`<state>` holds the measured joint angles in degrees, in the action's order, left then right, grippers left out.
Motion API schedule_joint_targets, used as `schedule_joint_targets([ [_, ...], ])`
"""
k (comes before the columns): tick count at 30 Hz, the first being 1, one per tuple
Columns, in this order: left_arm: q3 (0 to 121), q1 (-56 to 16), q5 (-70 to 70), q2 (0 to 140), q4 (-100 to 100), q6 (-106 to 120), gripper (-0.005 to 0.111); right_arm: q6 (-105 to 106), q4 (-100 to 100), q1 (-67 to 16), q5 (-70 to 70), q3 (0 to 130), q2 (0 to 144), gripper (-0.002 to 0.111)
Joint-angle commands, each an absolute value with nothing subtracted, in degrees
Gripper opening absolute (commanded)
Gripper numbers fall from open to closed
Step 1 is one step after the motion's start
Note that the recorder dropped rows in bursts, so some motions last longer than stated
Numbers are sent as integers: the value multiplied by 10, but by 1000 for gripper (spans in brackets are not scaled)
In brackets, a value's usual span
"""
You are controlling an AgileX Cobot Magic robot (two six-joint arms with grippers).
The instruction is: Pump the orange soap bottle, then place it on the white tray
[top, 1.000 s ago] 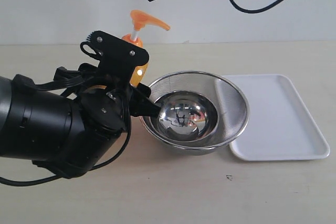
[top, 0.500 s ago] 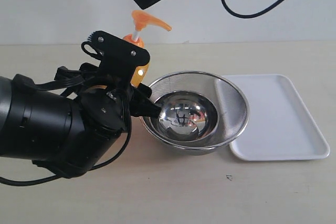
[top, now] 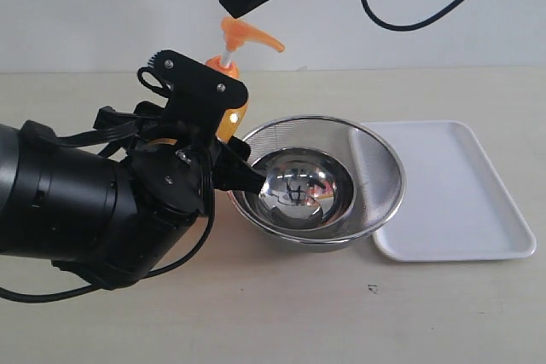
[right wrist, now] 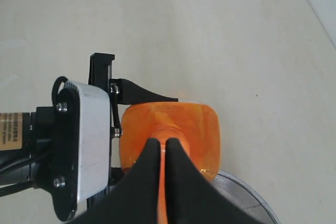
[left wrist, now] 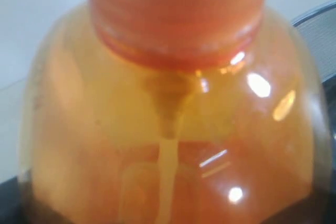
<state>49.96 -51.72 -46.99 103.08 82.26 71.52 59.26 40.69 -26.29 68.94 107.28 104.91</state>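
Observation:
The orange soap bottle (top: 227,117) stands upright at the left of the table, its orange pump head (top: 246,35) raised on the white stem. My left gripper (top: 223,138) is shut on the bottle's body, which fills the left wrist view (left wrist: 168,103). My right gripper (top: 229,8) comes down from above, its tip right at the back of the pump head. In the right wrist view its fingers (right wrist: 164,144) are shut together directly over the pump, above the bottle's shoulder (right wrist: 199,124). The white tray (top: 461,210) lies at the right, with nothing on it.
A round steel mesh bowl (top: 375,159) with a smaller shiny steel bowl (top: 299,189) inside it sits between the bottle and the tray, its rim overlapping the tray's left edge. The bulky black left arm (top: 68,210) fills the near left.
The right gripper has come down and leftward until its tip sits at the pump head. The left gripper and the bottle have shifted slightly to the right.

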Motion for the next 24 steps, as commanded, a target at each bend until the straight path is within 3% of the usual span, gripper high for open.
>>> schedule_joint_targets([
  [1,504,-519,-485,1031,810,704,5,590,406,-264,689,1073,1046,0],
  [24,505,-519,-484,1031,800,703,5,583,375,-264,690,1073,1047,0],
])
